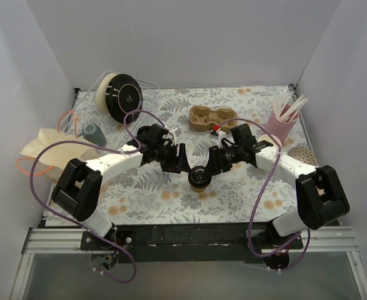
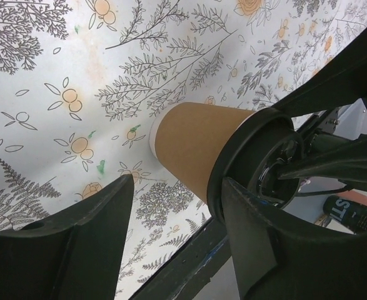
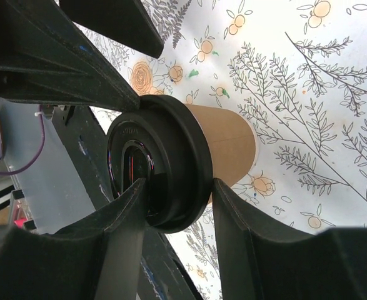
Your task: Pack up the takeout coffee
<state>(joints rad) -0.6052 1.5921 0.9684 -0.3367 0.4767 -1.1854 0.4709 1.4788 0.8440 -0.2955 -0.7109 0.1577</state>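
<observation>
Right wrist view: the right gripper clamps the takeout coffee at its black lid. The left gripper straddles it, unclenched.

And there's the takeout coffee midway across the table toward its near edge, left gripper at its left, right gripper at its right, cup carrier behind, straw cup by the right edge, mug by the left.

Takeout coffee: matt kraft paper; lid glossy black plastic.
</observation>
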